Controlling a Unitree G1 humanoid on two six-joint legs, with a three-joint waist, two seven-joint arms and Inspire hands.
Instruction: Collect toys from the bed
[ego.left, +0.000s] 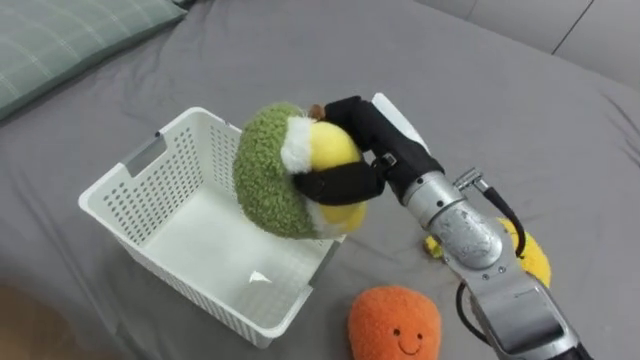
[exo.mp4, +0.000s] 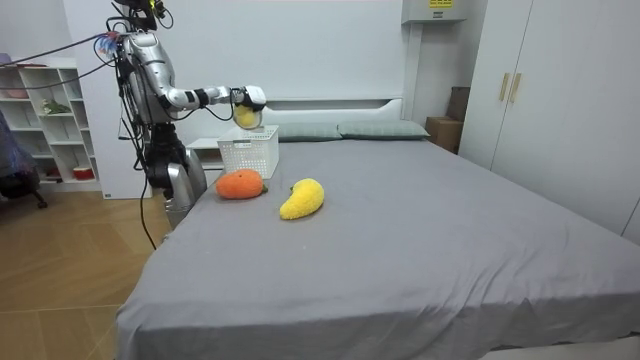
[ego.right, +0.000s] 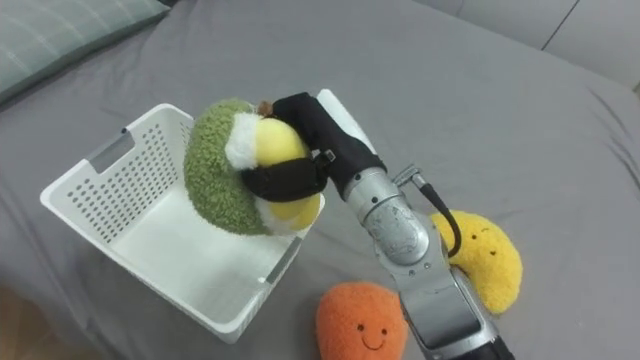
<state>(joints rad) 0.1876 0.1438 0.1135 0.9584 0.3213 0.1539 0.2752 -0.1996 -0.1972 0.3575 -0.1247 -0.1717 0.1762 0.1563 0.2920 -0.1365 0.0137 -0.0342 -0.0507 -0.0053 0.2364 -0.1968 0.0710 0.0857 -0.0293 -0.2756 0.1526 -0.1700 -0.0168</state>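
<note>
Orange plush (ego.left: 394, 325) nearest; right robot hand (ego.left: 383, 148) clutches avocado plush (ego.left: 263, 182).

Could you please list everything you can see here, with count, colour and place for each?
Basket: one, white, perforated, on the bed near its edge.
Round plush toy: one, green, white and yellow, held above the basket.
Orange plush toy: one, with a smiling face, on the bed beside the basket.
Yellow plush toy: one, curved, on the bed next to the orange one.
Glint of light: one, small, white, on the basket's floor.
Pillows: two, grey-green, at the head of the bed.
Bed: one, grey sheet.
Shelf unit: one, white, behind the robot.
Wardrobe: one, white, at the room view's right.
Right hand: black, curled round the round plush toy.
</note>
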